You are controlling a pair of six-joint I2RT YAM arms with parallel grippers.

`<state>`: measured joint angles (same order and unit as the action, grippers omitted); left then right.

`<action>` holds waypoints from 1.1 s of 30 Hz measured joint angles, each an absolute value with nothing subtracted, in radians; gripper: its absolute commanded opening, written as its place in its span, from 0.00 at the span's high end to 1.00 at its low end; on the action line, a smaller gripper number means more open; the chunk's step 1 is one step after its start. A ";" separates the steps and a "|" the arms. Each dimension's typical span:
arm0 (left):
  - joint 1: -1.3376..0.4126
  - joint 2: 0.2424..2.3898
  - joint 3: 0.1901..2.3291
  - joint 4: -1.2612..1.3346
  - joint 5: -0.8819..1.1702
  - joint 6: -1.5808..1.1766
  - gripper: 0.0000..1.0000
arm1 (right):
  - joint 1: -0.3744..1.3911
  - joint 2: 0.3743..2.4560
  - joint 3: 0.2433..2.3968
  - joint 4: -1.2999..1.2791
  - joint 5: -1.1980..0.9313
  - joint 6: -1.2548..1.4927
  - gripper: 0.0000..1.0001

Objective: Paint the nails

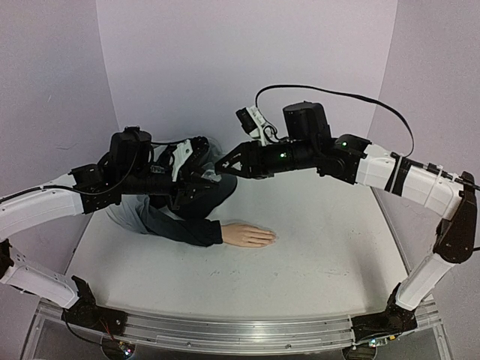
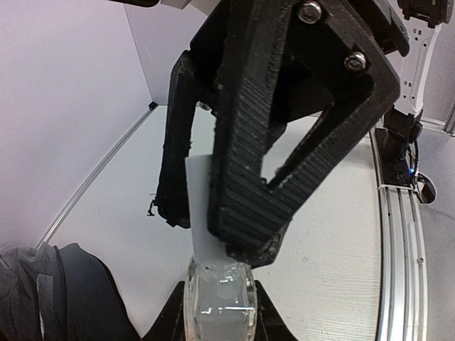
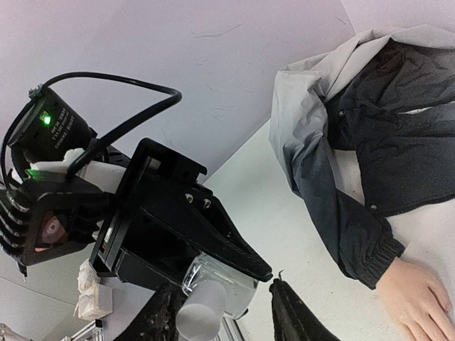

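The pale mannequin hand (image 1: 247, 235) lies palm down on the table, its tiny nails at the fingertips (image 1: 270, 238), with a navy-and-grey jacket sleeve (image 1: 180, 225) behind it. The hand also shows in the right wrist view (image 3: 419, 298). My left gripper (image 2: 217, 312) is shut on a small clear bottle (image 2: 217, 295) and holds it in the air above the jacket. The bottle's white cap (image 2: 199, 206) points toward my right gripper (image 3: 222, 288). The right gripper's jaws stand around the cap with a gap on one side. Both grippers meet in the top view (image 1: 216, 174).
The jacket body (image 1: 191, 180) is bunched at the back left against the wall. A metal rail (image 1: 225, 330) runs along the table's near edge. Lilac walls enclose the table on three sides.
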<state>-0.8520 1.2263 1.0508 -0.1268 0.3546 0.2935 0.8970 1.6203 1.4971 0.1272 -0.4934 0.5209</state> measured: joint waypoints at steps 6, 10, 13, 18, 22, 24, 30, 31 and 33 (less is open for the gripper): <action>-0.852 1.228 1.051 -0.133 0.346 0.297 1.00 | 0.897 1.620 1.497 0.134 -0.497 0.517 0.86; -0.852 1.230 1.051 -0.132 0.341 0.297 1.00 | 0.897 1.620 1.497 0.138 -0.503 0.521 1.00; -0.853 1.230 1.051 -0.131 0.336 0.298 1.00 | 0.897 1.620 1.497 0.139 -0.500 0.519 1.00; -0.857 1.233 1.051 -0.131 0.301 0.299 1.00 | 0.897 1.597 1.475 0.149 -0.466 0.517 1.00; -0.860 1.239 1.051 -0.132 0.290 0.300 1.00 | 0.896 1.549 1.433 0.173 -0.437 0.521 1.00; -0.859 1.243 1.051 -0.131 0.284 0.300 1.00 | 0.894 1.537 1.426 0.179 -0.434 0.521 1.00; -0.859 1.246 1.051 -0.132 0.284 0.300 1.00 | 0.894 1.531 1.416 0.202 -0.429 0.528 1.00; -0.859 1.246 1.051 -0.132 0.283 0.300 1.00 | 0.894 1.529 1.412 0.204 -0.428 0.529 1.00; -0.859 1.246 1.051 -0.131 0.283 0.300 1.00 | 0.894 1.522 1.401 0.208 -0.423 0.533 1.00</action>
<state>-0.8585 1.2465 1.0508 -0.1314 0.2832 0.3000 0.8944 1.5215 1.4014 0.2085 -0.4229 0.5327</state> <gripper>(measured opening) 0.212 0.133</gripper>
